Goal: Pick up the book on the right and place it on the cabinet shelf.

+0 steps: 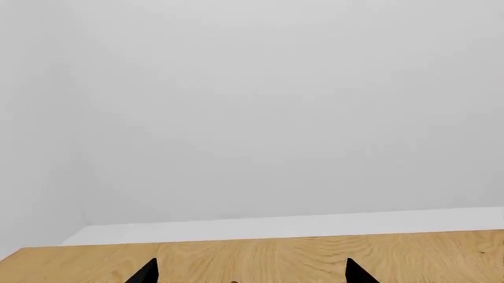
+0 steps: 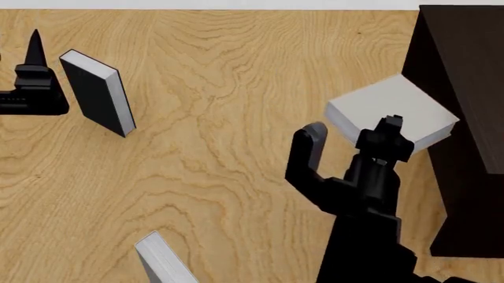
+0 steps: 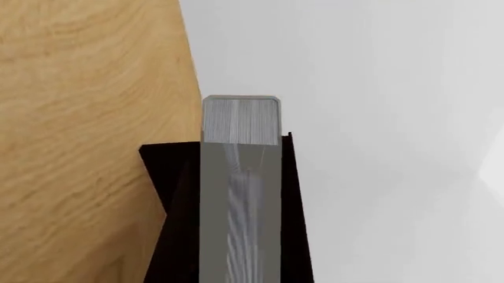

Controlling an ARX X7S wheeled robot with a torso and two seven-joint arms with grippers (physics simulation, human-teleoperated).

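The light-grey book point(image 2: 391, 106) hangs tilted above the table, its far corner close against the dark cabinet point(image 2: 464, 65). My right gripper point(image 2: 390, 132) is shut on it. In the right wrist view the book point(image 3: 240, 121) runs between the two black fingers point(image 3: 177, 206), white page edges showing past the tips of the right gripper point(image 3: 240, 236). I cannot make out the cabinet shelf itself. My left gripper point(image 2: 34, 65) rests at the far left. Its fingertips point(image 1: 146, 272) stand wide apart over bare wood, so the left gripper point(image 1: 252, 274) is open and empty.
A black-covered book point(image 2: 98, 91) stands upright beside the left gripper. Another grey book point(image 2: 162, 259) stands at the near edge of the wooden table point(image 2: 228, 118). The cabinet fills the right side. A white wall point(image 1: 275, 118) lies beyond the table.
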